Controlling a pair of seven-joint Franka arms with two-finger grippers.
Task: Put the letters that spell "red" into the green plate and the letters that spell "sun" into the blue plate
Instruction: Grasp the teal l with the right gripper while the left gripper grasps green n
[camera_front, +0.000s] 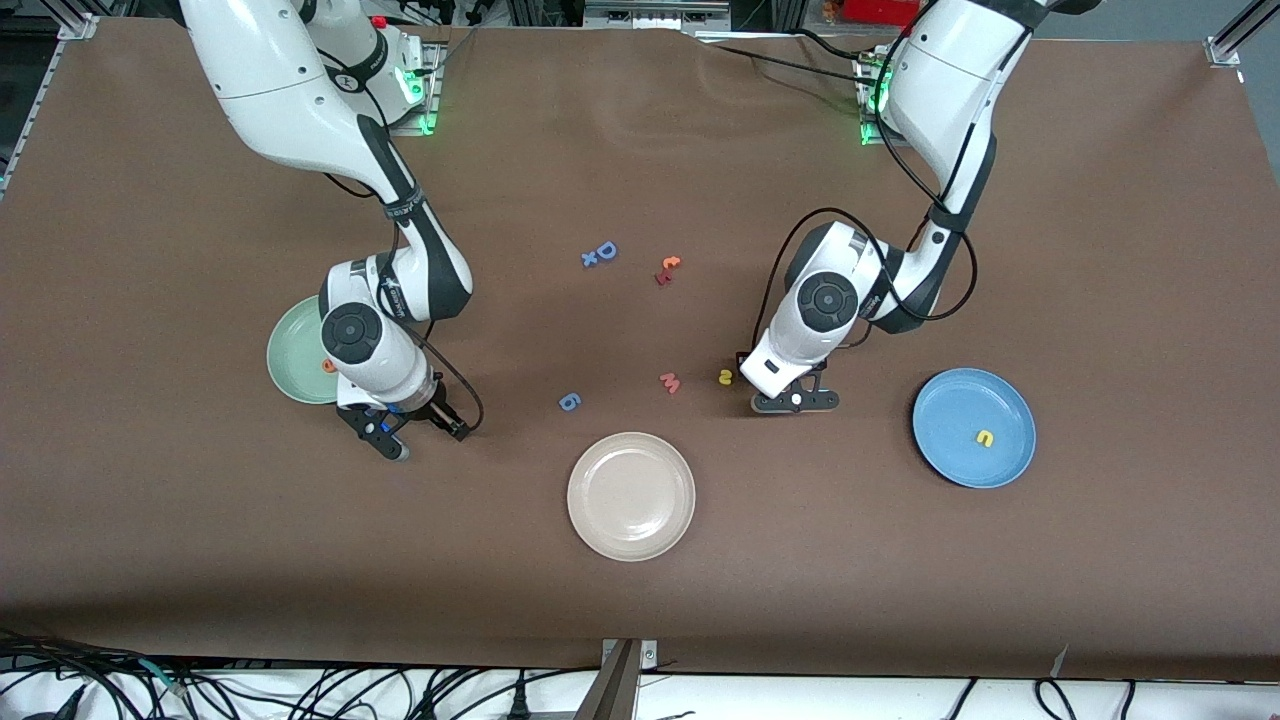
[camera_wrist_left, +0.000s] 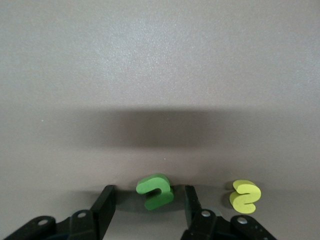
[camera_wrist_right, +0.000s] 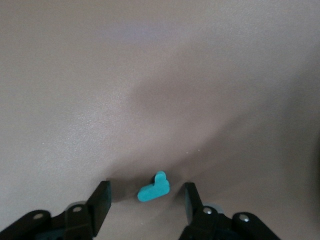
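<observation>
Nearest the front camera sits the beige plate (camera_front: 631, 496). Between my left gripper's (camera_wrist_left: 146, 202) spread fingers lies the green letter (camera_wrist_left: 155, 191), untouched. My right gripper (camera_wrist_right: 145, 200) likewise straddles the teal letter (camera_wrist_right: 154, 187), unclenched.

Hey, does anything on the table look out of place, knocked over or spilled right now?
Nothing stands out. The green plate, blue plate and beige plate lie flat, loose letters lie scattered on the brown table, and each pincer straddles a letter with gaps either side.
</observation>
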